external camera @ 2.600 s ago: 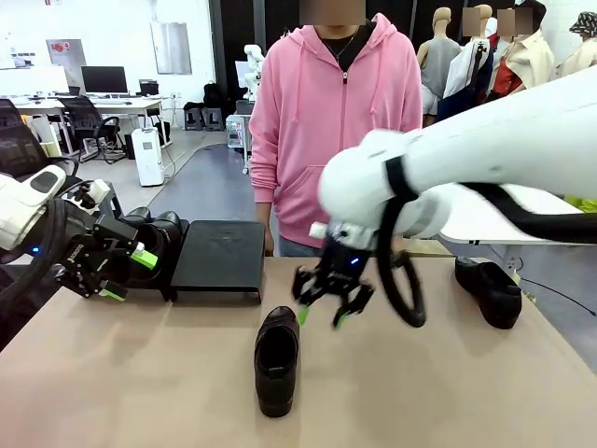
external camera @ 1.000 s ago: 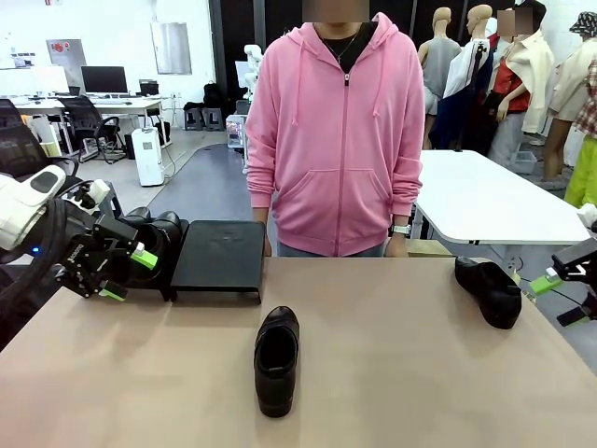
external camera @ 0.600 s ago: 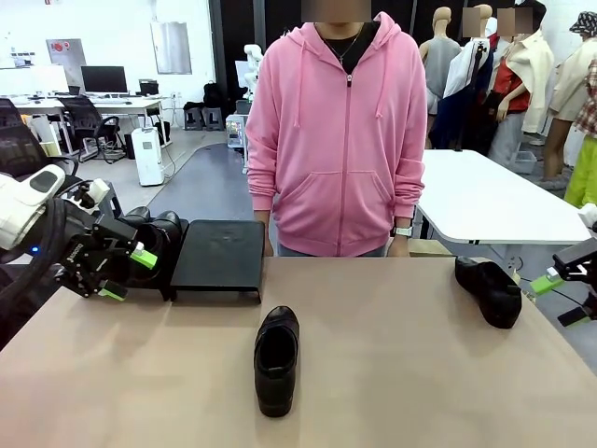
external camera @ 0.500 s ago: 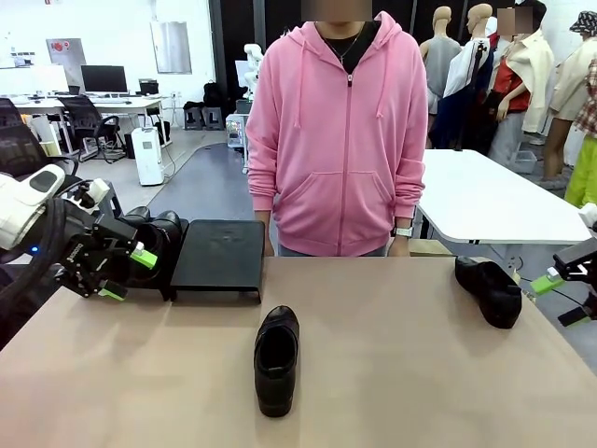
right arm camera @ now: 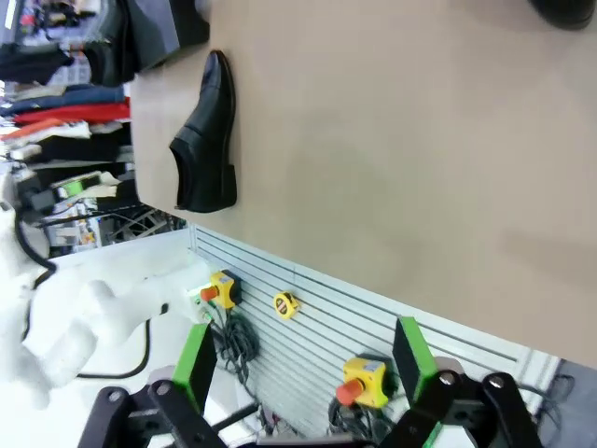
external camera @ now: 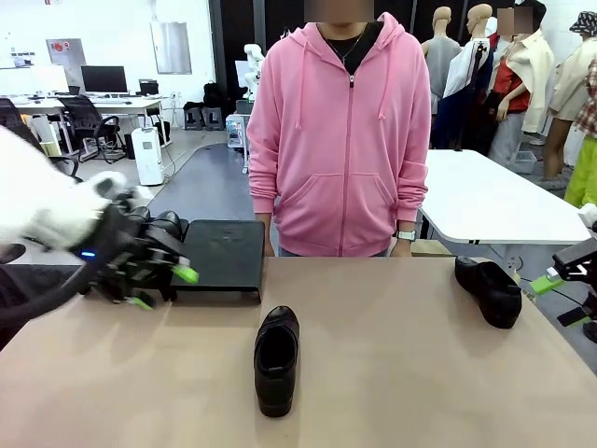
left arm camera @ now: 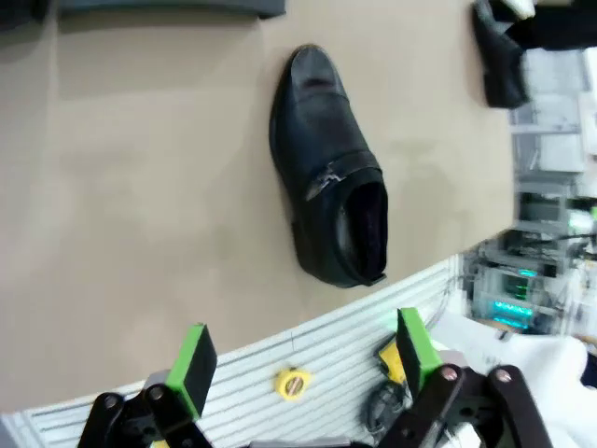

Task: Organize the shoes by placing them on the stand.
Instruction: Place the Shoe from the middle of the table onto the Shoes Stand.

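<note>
One glossy black shoe [external camera: 277, 359] lies mid-table, toe pointing away from me; the left wrist view has the same shoe [left arm camera: 331, 210] ahead of my fingers. A second shoe [external camera: 490, 289] rests at the far right. The matte-black stand [external camera: 221, 257] sits at the far left, with dark shoes [external camera: 166, 227] on its left part, partly hidden. My left gripper [external camera: 164, 287] hovers open just in front of the stand's left end, holding nothing. My right gripper [external camera: 558, 299] is open at the table's right edge, beside the second shoe. In the right wrist view the middle shoe [right arm camera: 205, 140] lies far off.
A person in a pink hoodie [external camera: 340, 131] stands at the far side, hands down behind the table edge. A white table [external camera: 485, 201] stands behind on the right. The tan tabletop [external camera: 401, 373] is bare around the middle shoe.
My right arm pulled back from above the middle shoe to the right edge and has held there. In the last half second my left gripper swung rightward, toward the stand's front.
</note>
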Robot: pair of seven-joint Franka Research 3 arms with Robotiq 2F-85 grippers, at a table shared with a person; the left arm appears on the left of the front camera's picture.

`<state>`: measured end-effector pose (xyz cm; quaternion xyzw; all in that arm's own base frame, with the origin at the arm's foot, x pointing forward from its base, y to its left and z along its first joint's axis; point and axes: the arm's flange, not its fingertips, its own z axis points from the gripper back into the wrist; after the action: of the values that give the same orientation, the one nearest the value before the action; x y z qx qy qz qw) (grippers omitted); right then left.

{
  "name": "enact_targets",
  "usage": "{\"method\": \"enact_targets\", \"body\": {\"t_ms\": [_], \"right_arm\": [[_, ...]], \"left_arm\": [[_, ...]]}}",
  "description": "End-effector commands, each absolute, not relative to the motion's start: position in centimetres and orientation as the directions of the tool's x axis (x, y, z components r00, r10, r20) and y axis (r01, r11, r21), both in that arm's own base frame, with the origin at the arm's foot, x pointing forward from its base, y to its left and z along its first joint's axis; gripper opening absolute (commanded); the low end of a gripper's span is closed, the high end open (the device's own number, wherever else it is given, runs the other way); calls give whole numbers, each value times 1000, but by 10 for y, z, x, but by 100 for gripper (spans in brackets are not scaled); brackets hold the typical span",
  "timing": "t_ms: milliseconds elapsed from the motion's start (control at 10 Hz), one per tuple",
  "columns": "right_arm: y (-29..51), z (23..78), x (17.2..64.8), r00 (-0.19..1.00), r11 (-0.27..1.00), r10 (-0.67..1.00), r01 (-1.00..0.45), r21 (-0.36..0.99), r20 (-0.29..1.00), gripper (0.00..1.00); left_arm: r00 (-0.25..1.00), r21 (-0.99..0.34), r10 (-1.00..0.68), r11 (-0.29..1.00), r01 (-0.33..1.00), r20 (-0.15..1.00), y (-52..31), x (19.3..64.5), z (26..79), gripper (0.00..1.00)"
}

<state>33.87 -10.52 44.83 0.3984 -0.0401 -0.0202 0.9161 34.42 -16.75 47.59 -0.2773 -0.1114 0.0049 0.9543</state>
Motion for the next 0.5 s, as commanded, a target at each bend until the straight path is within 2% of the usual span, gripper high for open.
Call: {"method": "enact_targets", "body": {"t_ms": [0, 200, 400], "right_arm": [[-106, 450, 339, 995, 663, -69, -10, 749, 74, 100], [-106, 450, 339, 995, 663, -69, -10, 749, 74, 100], [-106, 450, 339, 995, 663, -69, -10, 749, 74, 100]], "left_arm": [[987, -314, 34, 949, 18, 158, -284, 351, 474, 100], [990, -179, -19, 983, 44, 141, -356, 365, 459, 100], [977, -35, -43, 998, 51, 208, -407, 379, 448, 100]]}}
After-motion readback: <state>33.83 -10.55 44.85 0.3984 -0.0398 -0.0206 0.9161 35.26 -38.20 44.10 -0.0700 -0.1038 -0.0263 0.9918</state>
